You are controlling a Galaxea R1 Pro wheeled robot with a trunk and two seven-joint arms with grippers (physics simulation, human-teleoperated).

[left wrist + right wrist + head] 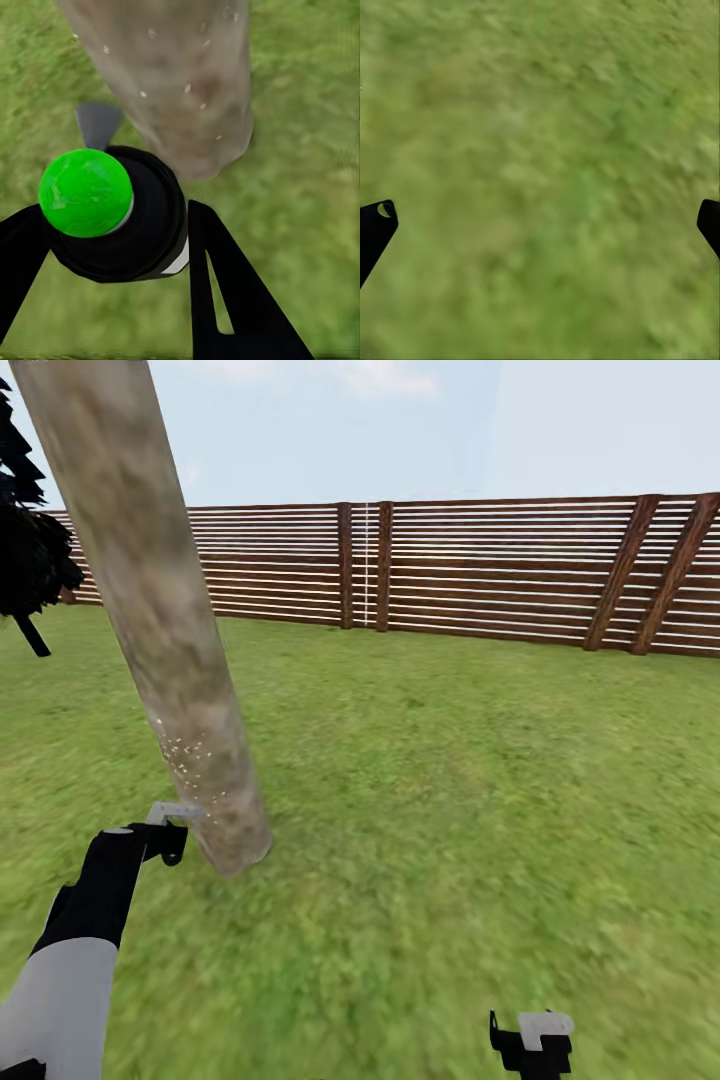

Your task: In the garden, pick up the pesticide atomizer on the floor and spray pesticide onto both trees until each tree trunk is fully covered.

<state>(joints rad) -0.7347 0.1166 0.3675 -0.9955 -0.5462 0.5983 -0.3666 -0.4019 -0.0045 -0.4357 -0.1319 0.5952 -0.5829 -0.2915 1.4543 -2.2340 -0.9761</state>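
Note:
A thick, pale, mottled tree trunk [150, 610] rises at the left of the head view, leaning in the picture. Small pale specks dot its lower part [185, 760]. My left gripper [172, 838] is close beside the trunk's base, shut on the pesticide atomizer [170, 812]. In the left wrist view the atomizer [146, 225] shows a black top with a bright green spot, gripped between my black fingers [225, 292], and the speckled trunk [180, 82] stands just beyond it. My right gripper [530, 1042] hangs low over grass, and its fingertips [375, 229] stand wide apart with nothing between them.
A brown slatted fence [480, 570] runs across the back of the lawn [450, 780]. A black-foliage tree [30, 550] stands at the far left. Grass stretches to the right of the trunk.

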